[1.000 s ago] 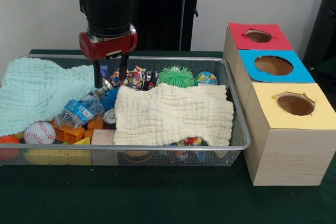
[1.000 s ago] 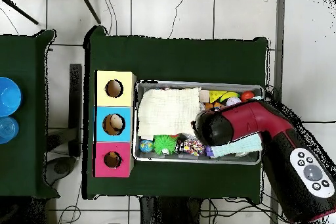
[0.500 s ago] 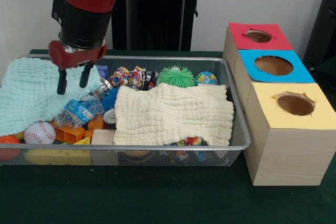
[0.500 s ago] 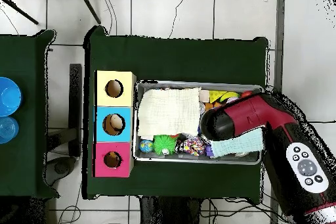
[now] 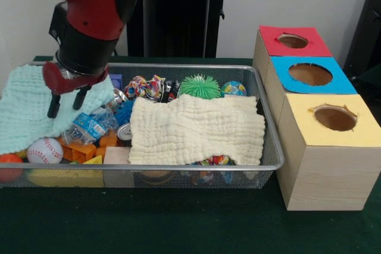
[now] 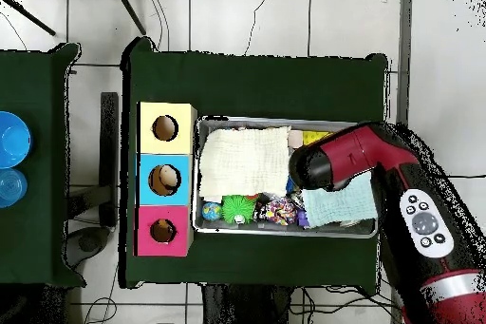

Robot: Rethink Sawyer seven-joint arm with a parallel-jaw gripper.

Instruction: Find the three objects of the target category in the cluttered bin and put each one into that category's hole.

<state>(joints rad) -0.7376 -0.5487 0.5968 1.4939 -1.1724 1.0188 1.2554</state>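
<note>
Three boxes sit beside your wire bin (image 5: 271, 147): red (image 5: 292, 41), blue (image 5: 310, 74), yellow (image 5: 334, 118), each with a hole on top. Your tool (image 5: 65, 104) hangs over the mint cloth (image 5: 27, 108) at the bin's left end, fingers fully open, empty. Cream cloth (image 5: 196, 129) covers the bin's right half. You can see a baseball (image 5: 44, 150), green spiky ball (image 5: 199, 85), globe ball (image 5: 233, 89), small can (image 5: 124, 132) and orange blocks (image 5: 83, 149). Target category: cannot tell.

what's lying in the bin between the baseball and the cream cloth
In the front view, between the baseball and cream cloth: orange blocks, a blue wrapped packet and a small can.
</note>
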